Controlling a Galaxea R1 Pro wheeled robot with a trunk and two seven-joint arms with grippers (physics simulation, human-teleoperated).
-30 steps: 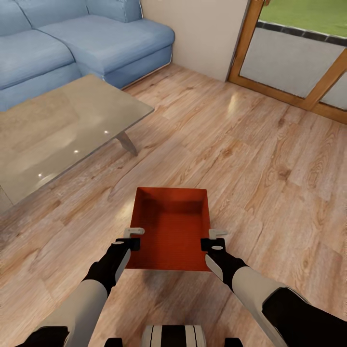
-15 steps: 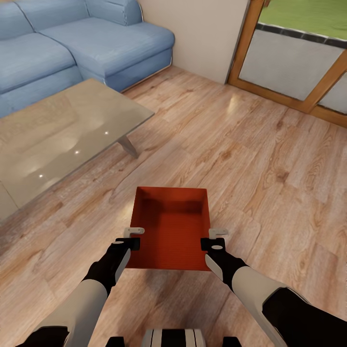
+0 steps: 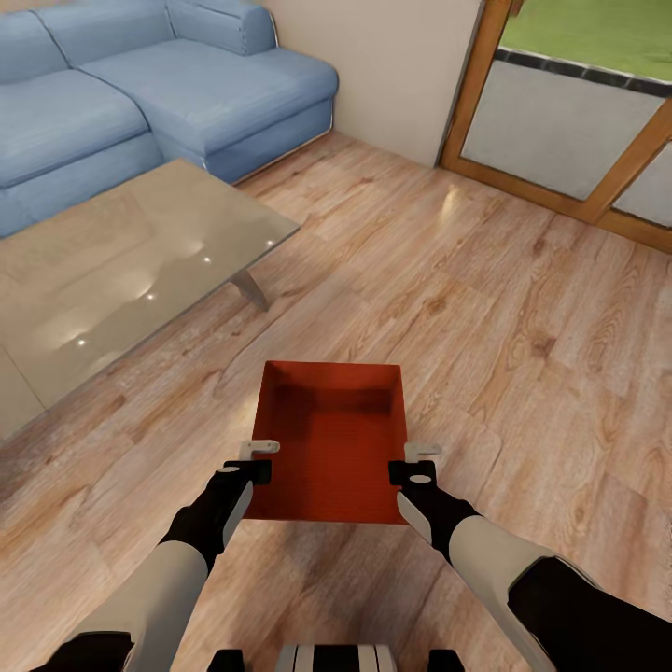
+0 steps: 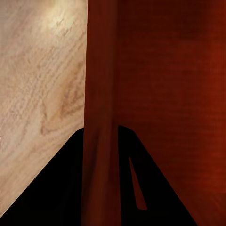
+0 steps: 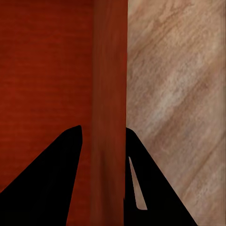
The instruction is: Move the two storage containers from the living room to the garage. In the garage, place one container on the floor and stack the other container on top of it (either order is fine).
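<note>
So the orange-red rectangular open-top plastic bin (image 3: 331, 448) is held up off the light wood plank floor (image 3: 523, 317), right in front of the robot. The left hand (image 3: 259, 459) is pinched onto the bin's left wall and the right hand (image 3: 418, 461) onto its right wall; both wrist views show a thin red wall squeezed between the dark fingers (image 4: 70, 188). A glass-topped coffee table (image 3: 121, 271) sits off to the left, with a blue corner sofa (image 3: 168, 84) behind it. Wood-framed glass doors (image 3: 569, 121) are ahead on the right.
</note>
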